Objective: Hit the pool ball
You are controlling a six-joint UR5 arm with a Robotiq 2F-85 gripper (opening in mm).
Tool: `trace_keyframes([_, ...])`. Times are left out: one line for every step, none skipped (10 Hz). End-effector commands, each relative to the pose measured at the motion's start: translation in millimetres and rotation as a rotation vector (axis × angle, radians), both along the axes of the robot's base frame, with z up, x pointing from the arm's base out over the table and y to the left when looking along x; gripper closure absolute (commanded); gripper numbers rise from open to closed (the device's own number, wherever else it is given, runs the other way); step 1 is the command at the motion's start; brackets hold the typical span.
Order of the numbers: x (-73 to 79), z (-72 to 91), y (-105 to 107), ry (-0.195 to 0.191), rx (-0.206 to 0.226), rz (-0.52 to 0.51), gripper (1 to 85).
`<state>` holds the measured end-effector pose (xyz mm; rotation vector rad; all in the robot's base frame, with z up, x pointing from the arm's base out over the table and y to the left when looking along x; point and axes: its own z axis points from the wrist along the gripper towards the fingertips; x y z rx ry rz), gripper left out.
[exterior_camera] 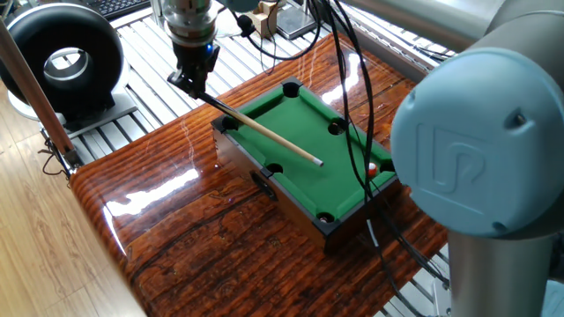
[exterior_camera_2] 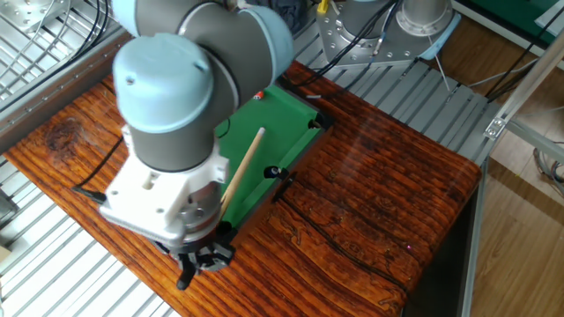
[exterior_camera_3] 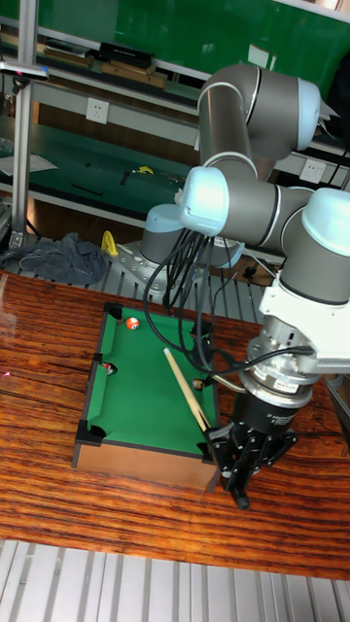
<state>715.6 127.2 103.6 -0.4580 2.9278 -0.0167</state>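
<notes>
Pool ball (exterior_camera_3: pixel 132 323) beside corner pocket, cue tip (exterior_camera: pixel 319 163) well apart.

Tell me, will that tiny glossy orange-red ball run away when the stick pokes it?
Probably yes. The tiny glossy orange-red ball is round and lies on flat green felt, so it should roll easily. It sits by a corner, so the rails would likely stop it soon or bounce it back.
</notes>
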Motion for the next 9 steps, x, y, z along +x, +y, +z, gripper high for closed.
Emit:
trace_keyframes([-11.8,4.3,12,0.006,0.014,0.018,84.3])
trace_keyframes([-15.0,6.4,12,0.012,0.014,0.028,84.3])
trace_keyframes([-16.3,8.1,11,0.01,0.015,0.04,84.3])
trace_keyframes([-16.1,9.0,7,-0.001,-0.003,0.056,84.3])
trace_keyframes([-15.6,8.8,5,-0.007,-0.008,0.07,84.3])
trace_keyframes([-16.4,8.3,5,-0.009,0.003,0.077,84.3])
trace_keyframes([-18.5,9.9,4,-0.006,0.006,0.079,84.3])
trace_keyframes([-22.1,13.7,2,0.005,0.003,0.076,84.3])
trace_keyframes([-24.3,15.5,0,0.009,0.003,0.082,84.3])
